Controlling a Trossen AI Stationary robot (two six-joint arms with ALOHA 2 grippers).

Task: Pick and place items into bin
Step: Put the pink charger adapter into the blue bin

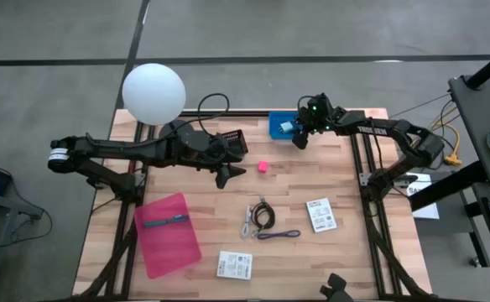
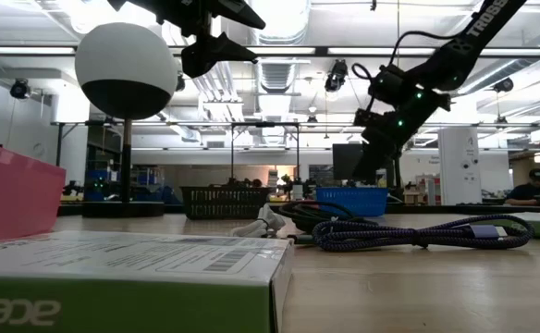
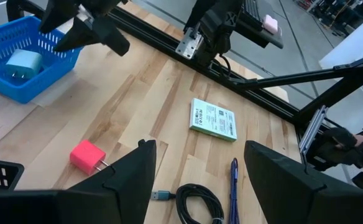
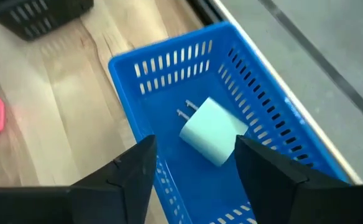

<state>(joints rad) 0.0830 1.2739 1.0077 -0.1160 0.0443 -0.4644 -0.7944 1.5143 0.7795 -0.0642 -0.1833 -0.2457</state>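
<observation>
High view counted one blue bin (image 1: 277, 127) at the worktop's (image 1: 354, 252) far edge, one pale teal cube (image 4: 214, 132) lying inside it, prongs aimed at a bin wall. Right end effector (image 1: 299, 139) hovered over the bin, fingers apart, nothing held. Left end effector (image 1: 228, 176) hung partly open and empty near mid-worktop, just beside one pink cube (image 1: 263, 167). One dark blue pen (image 1: 165, 222) lay on a pink pouch (image 1: 168, 234), long axis running left-right. Two coiled cables: black (image 1: 263, 216), purple (image 1: 278, 235). Two white packets (image 1: 320, 215) (image 1: 234, 265). One black basket (image 1: 232, 141) sat left of the bin
</observation>
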